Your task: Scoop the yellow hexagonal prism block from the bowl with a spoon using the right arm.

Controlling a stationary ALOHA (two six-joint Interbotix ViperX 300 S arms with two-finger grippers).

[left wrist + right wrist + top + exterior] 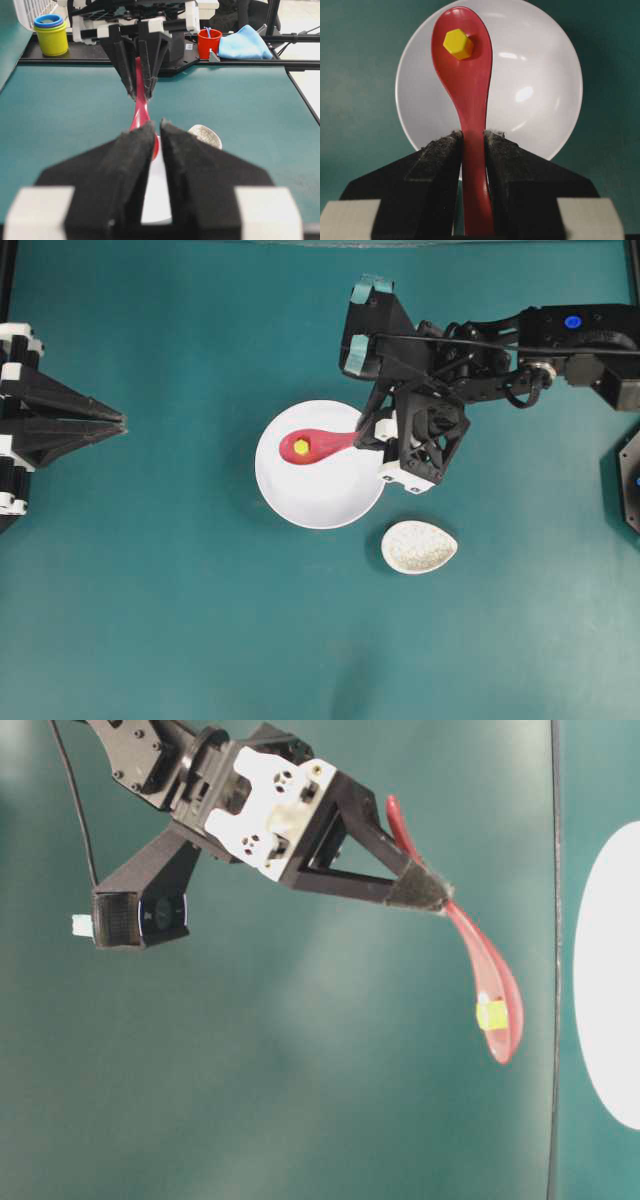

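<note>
My right claw [472, 145] pinches the spoon [467, 95] by its handle, a pad pressed on either side, the handle running back between my fingers toward the wrist camera. Out past the pads the red scoop widens, and the yellow block [458, 43] sits in it near the far end, resting on the scoop's floor. Beneath the spoon lies the white bowl [535, 95], its rim showing all around the scoop; from the side view the spoon [490, 985] hangs clear of the bowl [610, 980], with the block [491, 1014] in its hollow. From overhead the scoop [315, 445] is over the bowl's [320, 495] upper left part, and the speckled rest [419, 546] lies on the table just beyond the bowl's rim. Well across the table, my left claw [122, 421] is parked at the edge, its fingers [132, 150] nearly together around nothing, a thin gap between them.
</note>
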